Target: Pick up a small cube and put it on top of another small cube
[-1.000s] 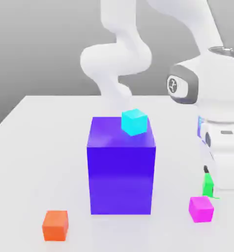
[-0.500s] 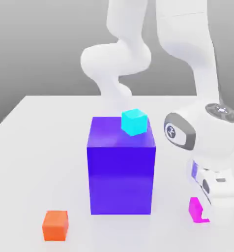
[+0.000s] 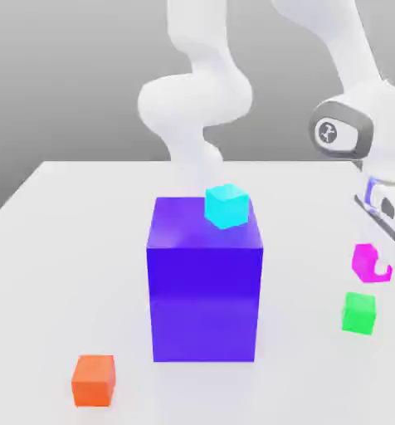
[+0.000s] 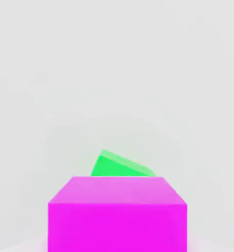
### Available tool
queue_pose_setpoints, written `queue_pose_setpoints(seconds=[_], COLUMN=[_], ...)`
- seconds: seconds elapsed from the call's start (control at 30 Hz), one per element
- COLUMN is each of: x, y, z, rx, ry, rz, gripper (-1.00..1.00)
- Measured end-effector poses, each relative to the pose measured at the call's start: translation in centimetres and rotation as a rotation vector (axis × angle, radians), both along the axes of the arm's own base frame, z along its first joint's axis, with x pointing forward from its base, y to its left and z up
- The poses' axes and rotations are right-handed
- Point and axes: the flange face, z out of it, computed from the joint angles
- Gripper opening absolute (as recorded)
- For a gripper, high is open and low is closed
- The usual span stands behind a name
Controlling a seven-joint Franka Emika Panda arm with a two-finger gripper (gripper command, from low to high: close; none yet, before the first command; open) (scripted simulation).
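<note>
1. Up from the lower right of the exterior view has come the small magenta cube (image 3: 366, 262): half a second ago it sat lower, near the table; now it shows at the right, just below mid-height, and my arm has risen with it.
2. My gripper (image 3: 384, 264) is closed around that magenta cube, which looks large and close in the hand view. I judge the pick done and the lift in hand.
3. Nearest to it is the small green cube (image 3: 359, 314), beneath the magenta one in the exterior view, at the lower right. It rests on the table (image 3: 68, 274). In the hand view it appears partly behind my load and turned at an angle to it. I take it as the likely base for the stack.
4. Farther out, the big blue-purple block (image 3: 204, 299) stands at the centre of the frame, with a cyan cube (image 3: 226, 206) on top. The orange cube (image 3: 94, 381) lies at the lower left.
5. Next I should keep my grip, gain enough height, centre over the green cube and match its turn, then lower gently and let go only once the faces meet. Coming in too low could shove the green cube; off-centre, mine could topple.
</note>
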Motion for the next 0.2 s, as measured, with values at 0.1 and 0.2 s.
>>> queue_pose_setpoints(seconds=[0.1,0.2], x=[0.5,0.5], y=[-0.7,-0.7], z=[-3.1,-3.1], rx=[0.000,0.000], ry=[0.000,0.000], rz=[-0.023,-0.023], gripper=[1.00,1.00])
